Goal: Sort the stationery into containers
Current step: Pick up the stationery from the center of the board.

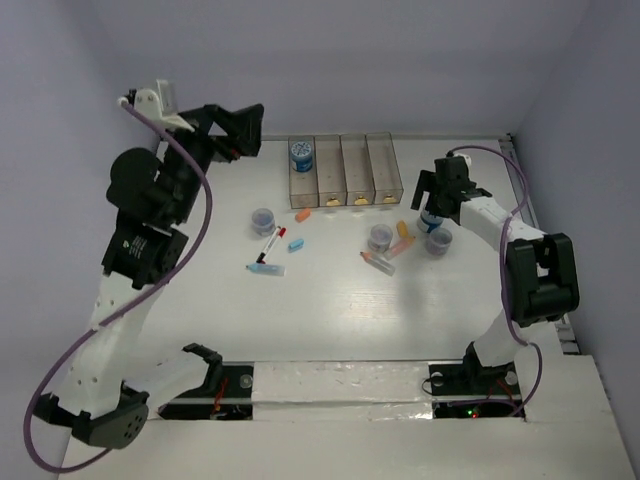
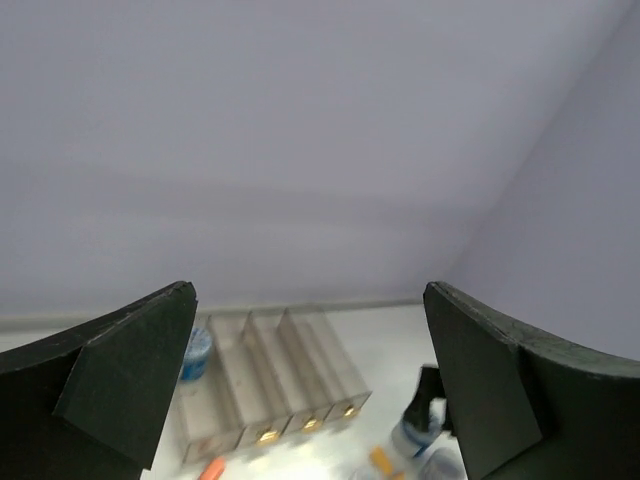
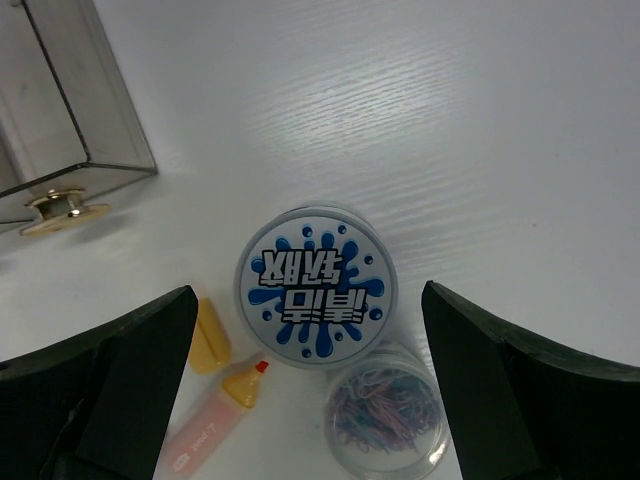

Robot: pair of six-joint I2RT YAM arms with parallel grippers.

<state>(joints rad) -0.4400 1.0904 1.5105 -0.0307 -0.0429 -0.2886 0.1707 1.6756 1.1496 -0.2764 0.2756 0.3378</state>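
Observation:
The containers (image 1: 342, 168) are four joined translucent bins at the back centre. One blue-topped roll (image 1: 301, 153) lies in the leftmost bin. My left gripper (image 1: 252, 132) hangs open and empty, raised to the left of the bins; its wrist view looks down on the bins (image 2: 270, 380) and that roll (image 2: 197, 352). My right gripper (image 1: 440, 195) is open above a second blue-topped roll (image 3: 316, 285), which stands on the table between the fingers, untouched. A translucent round piece (image 3: 388, 410), an orange stick (image 3: 210, 335) and a pink stick (image 3: 205, 425) lie beside it.
Loose on the table are a red-capped marker (image 1: 268, 245), a light-blue stick (image 1: 268, 268), round pieces (image 1: 263, 220) (image 1: 381, 236), and orange (image 1: 304, 214) and pink (image 1: 378, 262) sticks. A bin corner with its tan knob (image 3: 65, 210) is left of the right gripper.

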